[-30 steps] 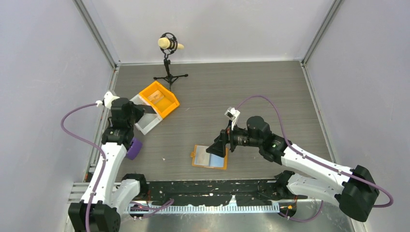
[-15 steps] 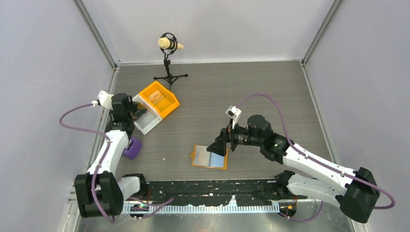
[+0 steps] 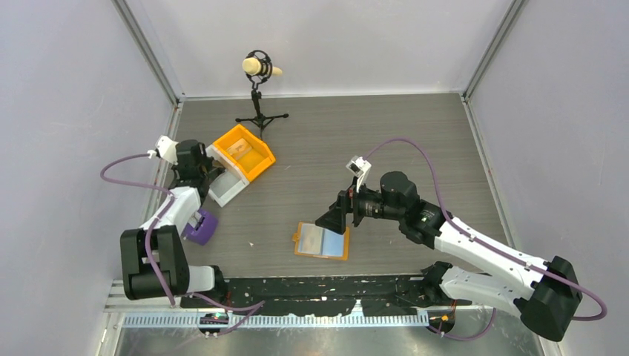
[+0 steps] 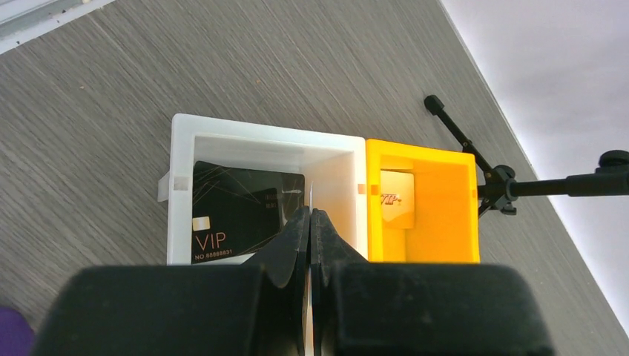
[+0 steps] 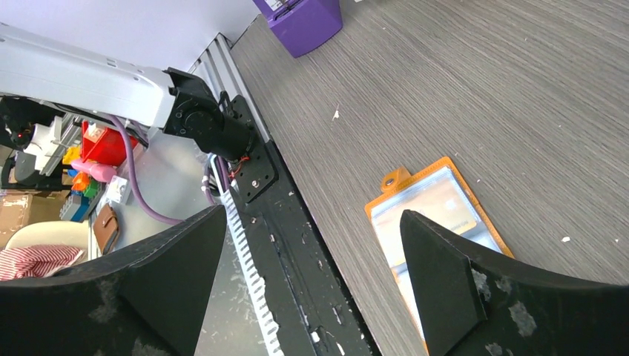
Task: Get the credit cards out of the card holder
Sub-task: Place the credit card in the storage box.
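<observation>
left gripper (image 4: pixel 310 215): jaws pressed together, a thin card, seen edge-on, held between them; it hung over the white bin (image 4: pixel 185 148).
black card (image 4: pixel 237 211): lay flat in the white bin, just below and to the left of the closed jaw tips, marked VIP. Apart from the jaws, not held.
orange bin (image 4: pixel 419 148): touched the white bin's far side, to the right of the left jaw tips. A pale card (image 4: pixel 397 199) lay in it; whether it came out of the holder I could not tell.
right gripper (image 5: pixel 311 215): jaws spread wide, empty, above the table.
holder (image 5: pixel 438 222): lay open and flat on the table, under the right jaw's finger and partly hidden by it, not touched.
holder contents: the pocket panels were pale with a faint yellowish patch. Could not tell whether a card sat inside.
progress (judged): at least one card out and binned; the holder not shown to be empty.
left to do (judged): check the pockets with the right gripper and draw out any card found.
</observation>
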Controlling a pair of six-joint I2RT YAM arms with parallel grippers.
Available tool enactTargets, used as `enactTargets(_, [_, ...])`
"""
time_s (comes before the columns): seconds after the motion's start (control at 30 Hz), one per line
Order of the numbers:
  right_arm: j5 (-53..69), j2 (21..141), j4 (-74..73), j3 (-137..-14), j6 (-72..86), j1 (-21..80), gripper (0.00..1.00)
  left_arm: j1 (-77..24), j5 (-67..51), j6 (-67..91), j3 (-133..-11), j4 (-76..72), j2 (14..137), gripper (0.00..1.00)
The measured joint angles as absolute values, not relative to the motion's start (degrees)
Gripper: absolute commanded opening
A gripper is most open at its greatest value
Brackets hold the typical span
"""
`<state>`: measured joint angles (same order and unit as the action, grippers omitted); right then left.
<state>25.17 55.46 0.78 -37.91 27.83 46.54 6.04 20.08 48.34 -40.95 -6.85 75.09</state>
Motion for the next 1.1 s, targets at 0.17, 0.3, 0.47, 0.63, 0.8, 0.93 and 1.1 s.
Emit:
enactTargets(0.17, [25.2,56.2,0.8,-38.6,27.8,46.4,0.95,6.1,19.8,47.4,-40.9,-8.7,77.6,0.00])
enactTargets(0.3, [25.1,56.9,0.8,-38.7,27.9,46.4,0.95,6.1,19.6,46.9,-40.9,-10.2,79.4,0.00])
enactTargets(0.47, [25.2,57.5,0.8,-38.7,27.9,46.4,0.95,6.1,19.0,45.6,-40.9,-10.5,80.8,0.00])
enactTargets(0.63, [25.2,57.6,0.8,-38.8,27.9,46.4,0.96,6.1,18.9,45.4,-42.5,-8.9,81.8,0.00])
enactTargets(0.8, [25.1,57.6,0.8,-38.8,28.0,46.4,0.96,6.1,18.9,45.4,-43.8,-7.7,82.3,0.01])
enactTargets(0.93, [25.1,57.6,0.8,-38.8,28.0,46.4,0.95,6.1,18.9,45.4,-45.7,-6.2,83.4,0.00])
enactTargets(1.1, [25.1,57.6,0.8,-38.8,28.0,46.2,0.95,6.2,18.9,45.4,-47.1,-4.6,84.1,0.01])
